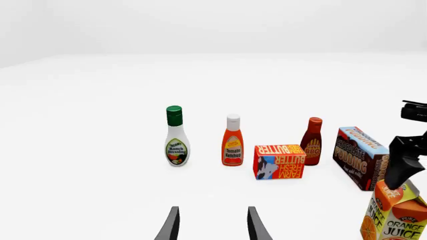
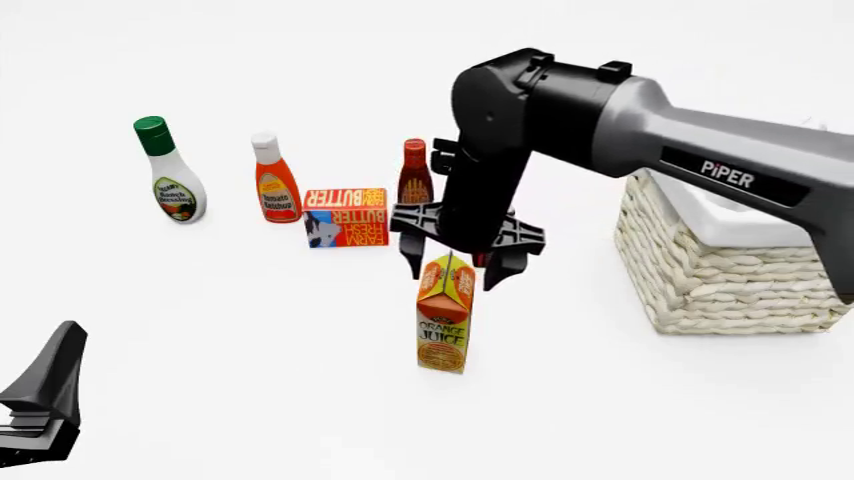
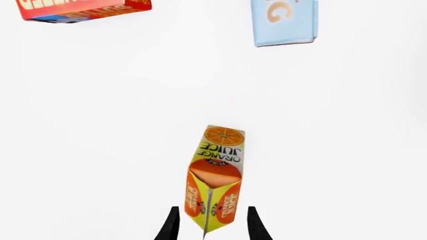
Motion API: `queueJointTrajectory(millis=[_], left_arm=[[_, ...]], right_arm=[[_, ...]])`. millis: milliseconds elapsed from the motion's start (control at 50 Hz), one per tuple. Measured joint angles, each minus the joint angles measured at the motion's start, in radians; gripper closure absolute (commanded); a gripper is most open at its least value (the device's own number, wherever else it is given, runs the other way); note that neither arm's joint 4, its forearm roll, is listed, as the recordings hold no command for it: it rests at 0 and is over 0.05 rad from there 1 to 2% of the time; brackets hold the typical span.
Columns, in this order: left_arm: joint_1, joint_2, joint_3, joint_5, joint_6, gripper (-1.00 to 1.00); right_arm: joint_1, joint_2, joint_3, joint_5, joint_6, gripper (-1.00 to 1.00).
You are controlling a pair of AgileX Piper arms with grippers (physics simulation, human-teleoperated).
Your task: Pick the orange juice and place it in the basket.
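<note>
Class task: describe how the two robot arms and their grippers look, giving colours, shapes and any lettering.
The right arm has a glossy black rounded joint and a grey tube marked "PiPER" in white. Its black right gripper has angular brackets and thin tapered fingers. The left gripper shows matching black, blade-like fingers.

— Where's the juice carton (image 2: pixel 445 318)?
— Upright on the table, orange and yellow, gable top up.
— And the basket (image 2: pixel 727 270)?
— Cream wicker, cloth-lined, well off to its right
</note>
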Motion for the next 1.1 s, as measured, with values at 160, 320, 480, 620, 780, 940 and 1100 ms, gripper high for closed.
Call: queueJointTrajectory(millis=[160,320,480,620,780,940,1100], left_arm=[[0.0,0.0,0.0,0.0,0.0,-1.0],[0.0,0.0,0.0,0.0,0.0,-1.0],[0.0,0.0,0.0,0.0,0.0,-1.0],[0.0,0.0,0.0,0.0,0.0,-1.0],[0.0,0.0,0.0,0.0,0.0,-1.0],[0.0,0.0,0.0,0.0,0.0,-1.0],[0.0,0.0,0.0,0.0,0.0,-1.0]], right_arm=[[0.011,0.007,-0.009,0.0,0.005,-1.0],[0.013,0.012,-0.011,0.0,0.004,-1.0],[0.01,0.016,-0.007,0.0,-0.002,-1.0],[0.009,0.022,-0.007,0.0,-0.006,-1.0],[0.006,0.03,-0.007,0.0,-0.01,-1.0],[0.005,0.038,-0.009,0.0,-0.012,-1.0],[0.004,0.043,-0.011,0.0,-0.013,-1.0]])
